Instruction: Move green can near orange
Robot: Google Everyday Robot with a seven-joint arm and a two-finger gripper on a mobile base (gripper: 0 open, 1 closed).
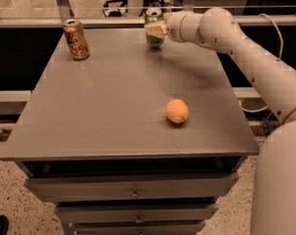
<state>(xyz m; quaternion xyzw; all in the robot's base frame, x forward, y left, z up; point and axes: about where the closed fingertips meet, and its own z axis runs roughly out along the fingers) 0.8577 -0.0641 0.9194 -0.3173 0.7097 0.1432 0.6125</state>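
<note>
The green can (154,40) stands upright at the back edge of the grey table (109,97), a little right of the middle. Its silver top shows above my gripper. My gripper (156,30) is at the can's upper side, reaching in from the right, and covers part of the can's body. The can rests on the table. The orange (177,111) lies on the table's right half, well in front of the can and apart from it.
A brown-orange drink can (76,39) stands at the table's back left corner. My white arm (246,53) stretches over the table's right back edge. Drawers (133,187) sit under the tabletop. A rail (113,21) runs behind the table.
</note>
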